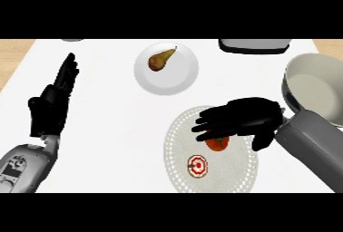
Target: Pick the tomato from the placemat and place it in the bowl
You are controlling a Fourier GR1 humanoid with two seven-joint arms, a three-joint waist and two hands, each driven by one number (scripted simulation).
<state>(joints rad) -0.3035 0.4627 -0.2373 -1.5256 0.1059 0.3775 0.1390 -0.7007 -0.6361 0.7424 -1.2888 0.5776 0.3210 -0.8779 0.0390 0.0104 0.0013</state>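
A white table (100,113) is seen from steeply above, with two grey forearms ending in black hands.

The right hand (244,118) comes in from the right side and lies over the upper part of a round, pale placemat (184,156). Its fingers (211,122) point left and are nearly straight, and its thumb (261,141) hangs down on the near side. Directly under the fingers sits the tomato (218,143), red-orange and partly covered by the hand. The fingers reach out straight over it, but it cannot be told whether they actually touch it or only hover above. The tomato is on the placemat.

Just below and to the left of that hand, also on the placemat, is a small round red-and-white mark or disc (197,166).

To the right of the hand, just beyond the wrist, is the bowl (321,90), large, grey-rimmed and pale inside, partly cut off by the view's edge.

Above and to the left of the right hand is a white plate (181,74) carrying a brown pear (161,60). Farther up, above the hand, the lower edge of a grey and dark object (254,45) shows.

Well apart to the left, the left hand (53,102) rests near the left side, its fingers straight, held together and pointing away from the robot, holding nothing.
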